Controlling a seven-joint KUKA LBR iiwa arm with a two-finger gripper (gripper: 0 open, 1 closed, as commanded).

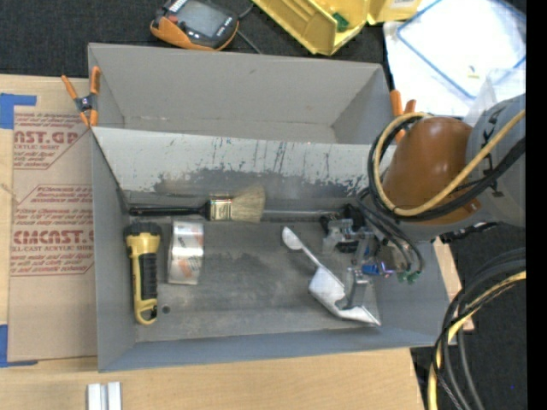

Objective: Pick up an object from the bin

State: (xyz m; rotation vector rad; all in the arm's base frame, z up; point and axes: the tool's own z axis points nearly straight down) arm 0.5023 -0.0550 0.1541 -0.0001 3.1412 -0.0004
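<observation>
Scoop [326,287], white with a handle, at four o'clock in the bin [239,84] by the gripper [353,301], looks light, soft and slippery, so pinch a raised fold; jaws' state I cannot tell.

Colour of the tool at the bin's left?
Tool: yellow with a black grip; camera view.

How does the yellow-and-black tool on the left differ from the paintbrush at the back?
The yellow-and-black tool is chunky; the paintbrush has a thin black handle and pale bristles. The tool lies along the left wall of the bin, the paintbrush across its back wall. Both lie flat, well left of the end effector.
</observation>
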